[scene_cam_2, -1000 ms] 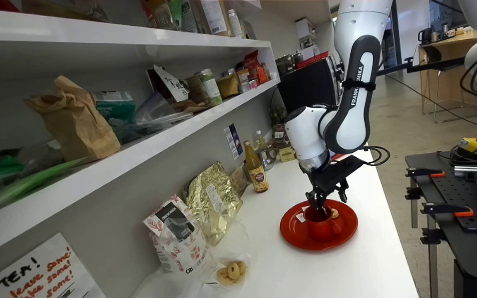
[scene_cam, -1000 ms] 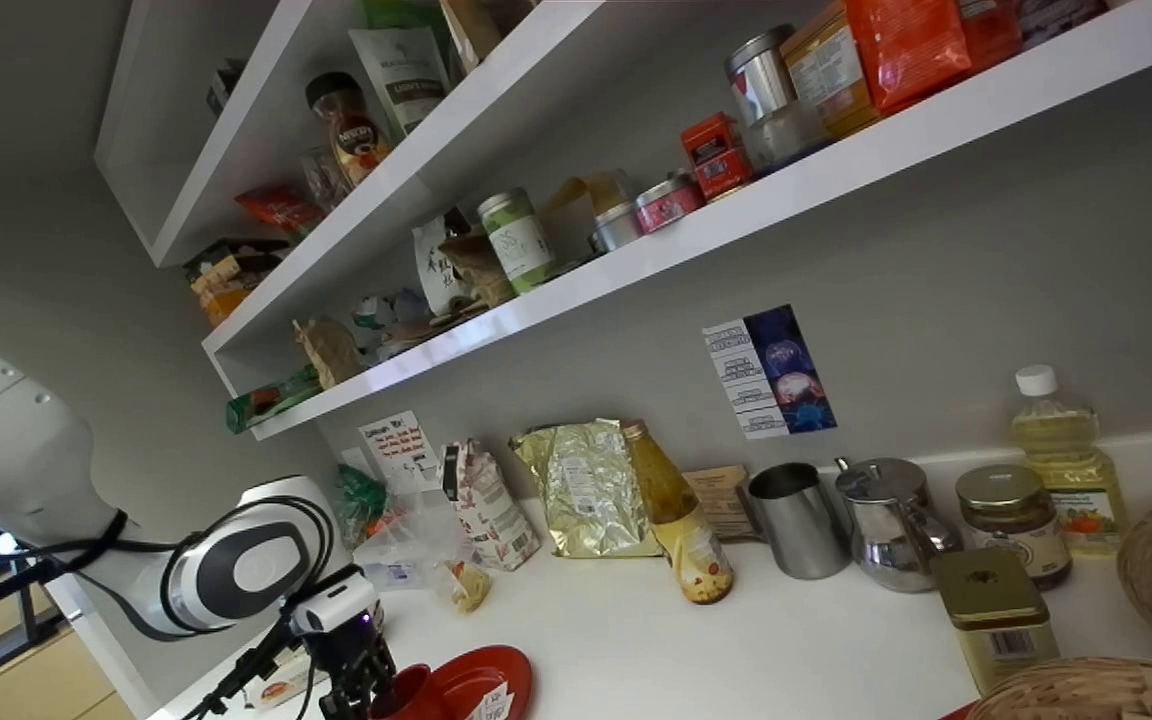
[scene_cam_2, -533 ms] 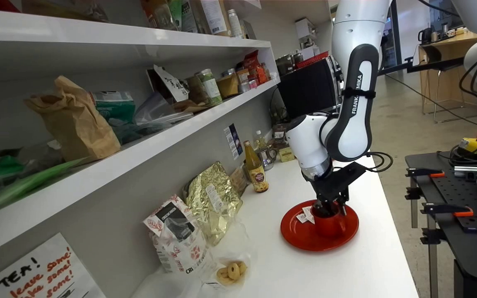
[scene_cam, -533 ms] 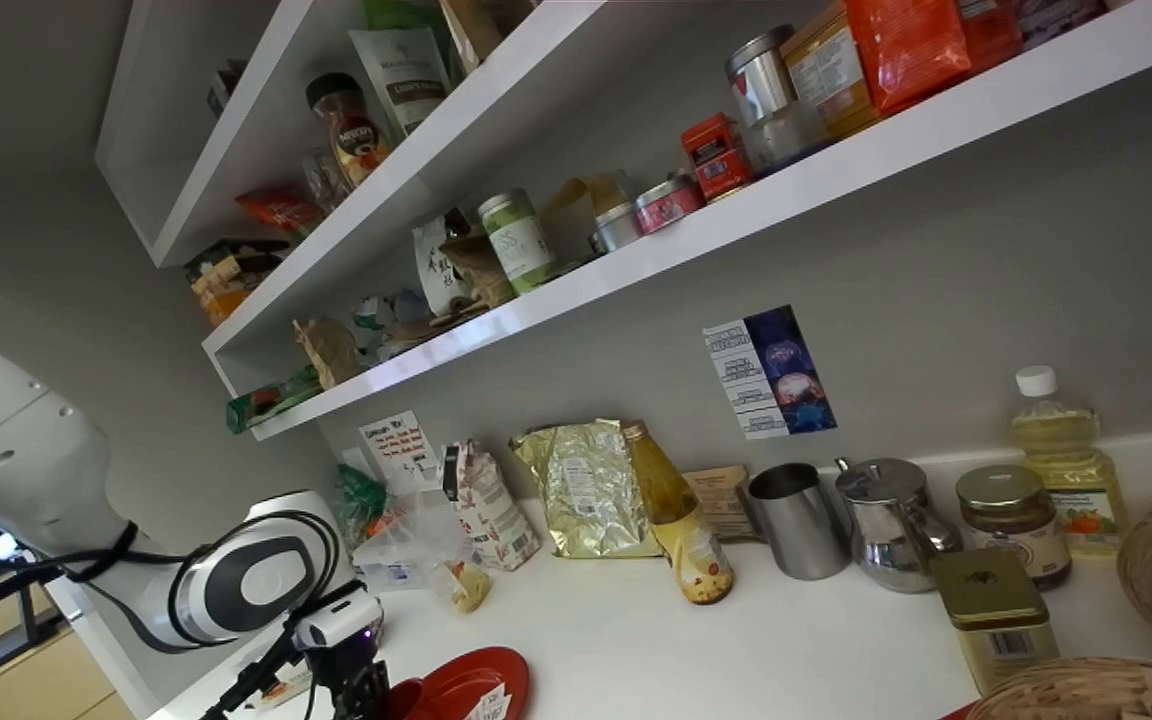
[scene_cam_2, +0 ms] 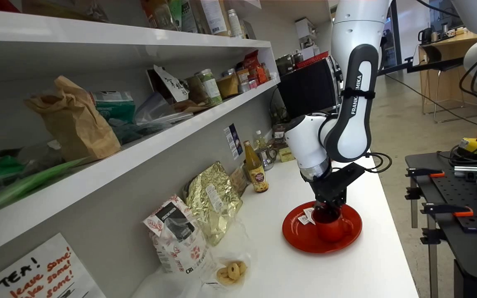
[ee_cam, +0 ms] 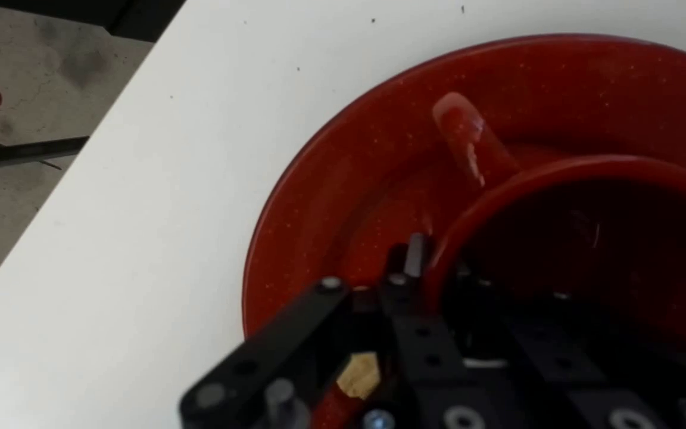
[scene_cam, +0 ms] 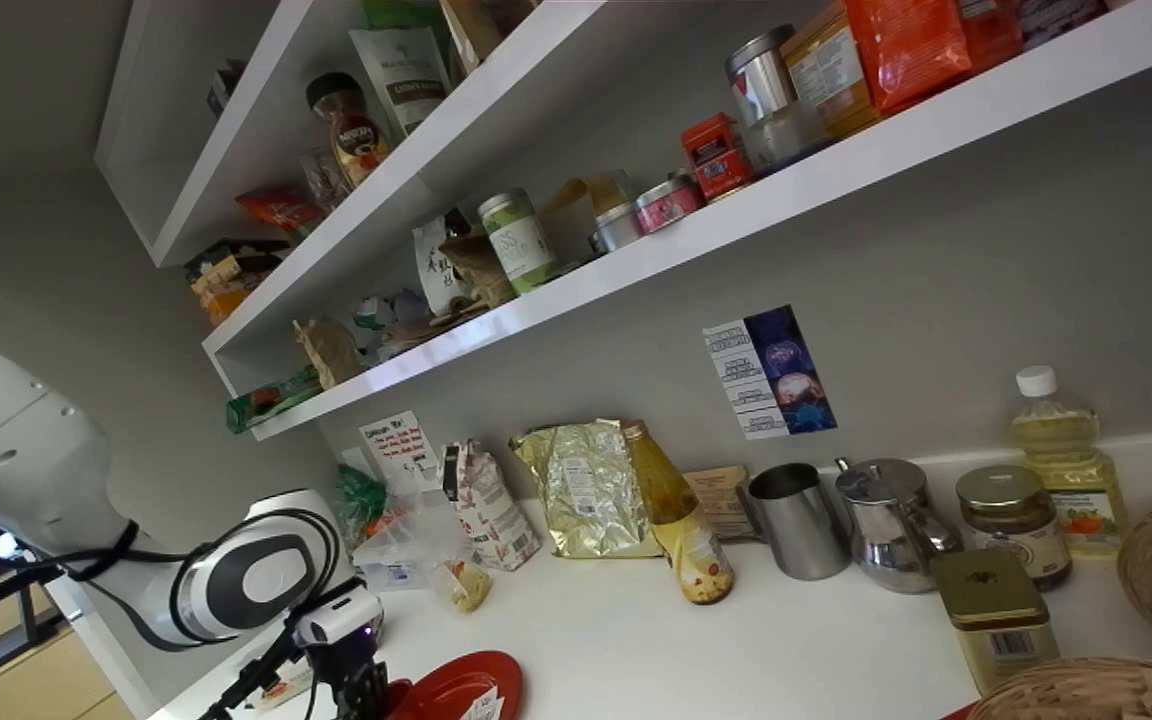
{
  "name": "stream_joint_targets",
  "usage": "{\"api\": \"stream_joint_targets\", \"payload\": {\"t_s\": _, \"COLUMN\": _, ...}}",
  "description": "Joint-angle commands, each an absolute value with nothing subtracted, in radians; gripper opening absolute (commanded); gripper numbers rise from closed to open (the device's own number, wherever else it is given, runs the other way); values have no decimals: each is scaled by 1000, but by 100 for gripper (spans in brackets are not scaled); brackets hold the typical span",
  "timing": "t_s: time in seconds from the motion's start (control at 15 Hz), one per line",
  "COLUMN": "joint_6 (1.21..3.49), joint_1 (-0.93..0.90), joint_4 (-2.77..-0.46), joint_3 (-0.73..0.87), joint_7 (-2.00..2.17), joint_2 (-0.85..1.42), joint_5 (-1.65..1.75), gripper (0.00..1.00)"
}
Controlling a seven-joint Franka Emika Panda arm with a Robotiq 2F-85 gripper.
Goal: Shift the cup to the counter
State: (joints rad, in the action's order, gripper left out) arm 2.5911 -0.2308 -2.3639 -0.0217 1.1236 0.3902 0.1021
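Observation:
The red cup point(scene_cam_2: 330, 231) stands upright on a red plate point(scene_cam_2: 297, 236), which rests on the white counter point(scene_cam_2: 292, 275). My gripper point(scene_cam_2: 329, 207) reaches down into it from above. In the wrist view one dark fingertip lies outside the wall of the cup point(ee_cam: 501, 199) and the other inside, so the gripper point(ee_cam: 437, 265) is shut on the rim. The handle points away from the fingers. Only a sliver of the cup point(scene_cam: 402, 700) shows at the bottom of an exterior view, beside the plate point(scene_cam: 466, 685).
White paper packets point(scene_cam_2: 307, 216) and a pale piece of food point(ee_cam: 359, 375) lie on the plate. Along the wall stand a golden foil bag point(scene_cam_2: 213, 203), a yellow bottle point(scene_cam_2: 256, 167) and a paper bag point(scene_cam_2: 178, 236). Bagged rings point(scene_cam_2: 232, 272) sit nearer the camera. A shelf point(scene_cam_2: 160, 142) overhangs.
The gripper has come down and its fingers have drawn together on the cup's wall. Cup and plate have slid slightly, toward the right in an exterior view.

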Motion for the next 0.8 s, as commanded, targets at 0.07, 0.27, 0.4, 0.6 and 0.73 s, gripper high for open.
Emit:
{"api": "stream_joint_targets", "payload": {"t_s": 0.07, "joint_6": 2580, "joint_1": -254, "joint_4": -2333, "joint_3": 9, "joint_7": 1134, "joint_2": 377, "joint_5": 112, "gripper": 2}}
{"api": "stream_joint_targets", "payload": {"t_s": 0.27, "joint_6": 2577, "joint_1": -255, "joint_4": -2312, "joint_3": 35, "joint_7": 1139, "joint_2": 365, "joint_5": 137, "gripper": 2}}
{"api": "stream_joint_targets", "payload": {"t_s": 0.4, "joint_6": 2578, "joint_1": -252, "joint_4": -2303, "joint_3": 57, "joint_7": 1140, "joint_2": 352, "joint_5": 153, "gripper": 2}}
{"api": "stream_joint_targets", "payload": {"t_s": 0.6, "joint_6": 2583, "joint_1": -241, "joint_4": -2304, "joint_3": 87, "joint_7": 1144, "joint_2": 329, "joint_5": 168, "gripper": 2}}
{"api": "stream_joint_targets", "payload": {"t_s": 0.73, "joint_6": 2585, "joint_1": -231, "joint_4": -2311, "joint_3": 108, "joint_7": 1145, "joint_2": 312, "joint_5": 178, "gripper": 2}}
